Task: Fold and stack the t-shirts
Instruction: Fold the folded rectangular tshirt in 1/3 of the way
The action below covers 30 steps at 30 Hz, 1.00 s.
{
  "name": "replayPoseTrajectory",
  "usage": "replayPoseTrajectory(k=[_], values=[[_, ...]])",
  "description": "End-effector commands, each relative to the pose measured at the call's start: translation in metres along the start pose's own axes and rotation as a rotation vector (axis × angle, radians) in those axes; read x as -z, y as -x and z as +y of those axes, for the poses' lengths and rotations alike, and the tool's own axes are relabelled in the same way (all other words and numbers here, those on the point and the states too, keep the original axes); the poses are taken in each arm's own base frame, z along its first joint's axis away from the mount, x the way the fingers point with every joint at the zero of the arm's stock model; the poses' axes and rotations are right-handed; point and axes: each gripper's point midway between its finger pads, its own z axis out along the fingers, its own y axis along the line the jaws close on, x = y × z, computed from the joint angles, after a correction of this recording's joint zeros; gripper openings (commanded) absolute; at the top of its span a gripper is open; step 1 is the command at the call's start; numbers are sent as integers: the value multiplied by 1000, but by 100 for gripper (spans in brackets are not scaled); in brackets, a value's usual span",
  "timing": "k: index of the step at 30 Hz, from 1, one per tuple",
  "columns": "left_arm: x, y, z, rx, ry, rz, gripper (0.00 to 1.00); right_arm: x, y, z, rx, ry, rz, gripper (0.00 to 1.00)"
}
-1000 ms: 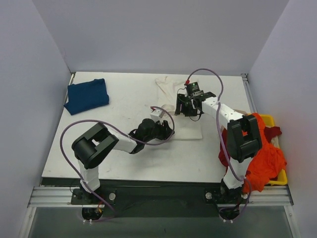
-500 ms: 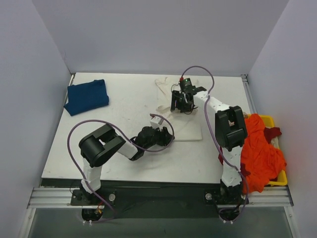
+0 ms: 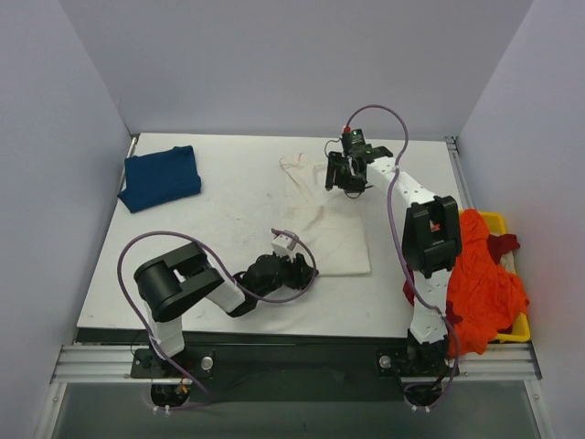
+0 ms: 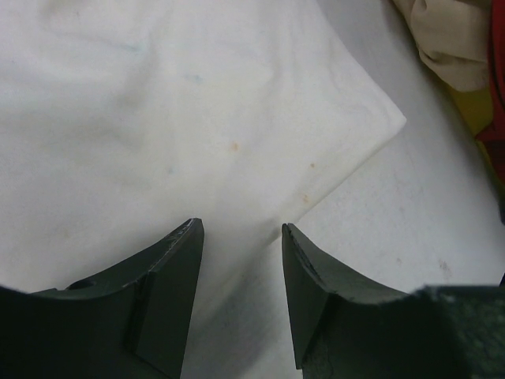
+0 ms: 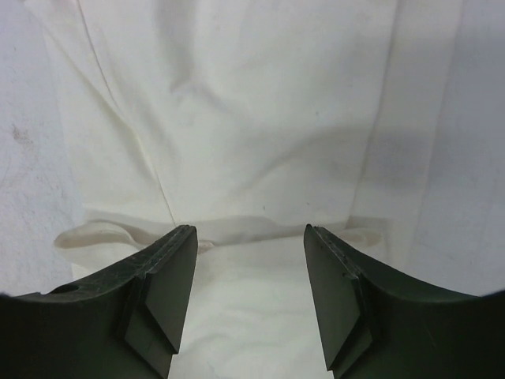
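The left hand (image 4: 238, 229) hangs low over the near left corner of the cream shirt (image 3: 334, 229), its fingers apart and holding nothing, the cloth's edge running between them. The shirt lies flat on the table (image 3: 228, 210) as a long strip running away from the arms, seemingly already folded in lengthwise, with a loose flap showing at its far left. At the far end the right hand (image 5: 248, 233) hovers over the cloth, fingers likewise spread and empty, a creased hem lying just between the tips. The likely next step is to pinch both ends and fold the strip across. The main risk is a shallow bite: if either hand catches only the top layer, the earlier fold would open as the cloth lifts. If the left fingers close off the corner, they would grip nothing or scrape the table. Uneven lifting by the two hands would drag the shirt askew. To the near right, an orange shirt (image 3: 484, 283) spills over the yellow bin (image 3: 498, 219) against the right arm's base, with a dark red shirt (image 3: 505, 245) behind it and a beige shirt (image 4: 450, 39) nearby; a swing of that arm could snag them. A folded blue shirt (image 3: 160, 176) sits at the far left, well apart, with nothing between.
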Motion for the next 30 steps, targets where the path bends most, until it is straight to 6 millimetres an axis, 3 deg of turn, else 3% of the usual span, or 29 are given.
replayPoseTrajectory(k=[1, 3, 4, 5, 6, 7, 8, 10, 11, 12, 14, 15, 18, 22, 26, 30], values=[[21, -32, 14, -32, 75, 105, 55, 60, 11, -8, -2, -13, -66, 57], [27, -34, 8, -45, 69, 109, 55, 64, -10, -20, -10, -37, -41, 57], [30, -36, 8, -48, 76, 112, 55, 80, -9, -20, -23, -29, -71, 57], [33, -34, 4, -50, 68, 107, 55, 76, -34, -29, -28, -47, -26, 57], [36, -37, 3, -54, 69, 117, 55, 81, -39, -31, -38, -41, -37, 58], [39, -37, 2, -55, 71, 117, 56, 99, -38, -30, -46, -24, -79, 58], [44, -36, 2, -56, 74, 118, 56, 95, -64, -39, -62, -39, -46, 58], [49, -35, -2, -61, 69, 117, 56, 113, -77, -42, -73, -32, -73, 59], [53, -32, -4, -65, 66, 119, 56, 116, -86, -45, -75, -36, -72, 59], [55, -29, -7, -68, 57, 117, 56, 114, -108, -53, -73, -60, -41, 59], [62, -20, -18, -80, 38, 110, 57, 126, -121, -53, -65, -46, -51, 59], [64, -16, -22, -84, 32, 106, 57, 123, -142, -64, -65, -86, -21, 59], [75, 1, -31, -91, 29, 88, 59, 132, -168, -66, -72, -70, -12, 60], [92, 23, -17, -78, 144, 52, 63, 136, -213, -71, -73, -57, 34, 60], [112, 30, 5, -78, 248, 70, 65, 133, -240, -75, -78, -66, 75, 59], [119, 28, 29, -21, 298, 94, 66, 129, -253, -78, -76, -73, 98, 56]])
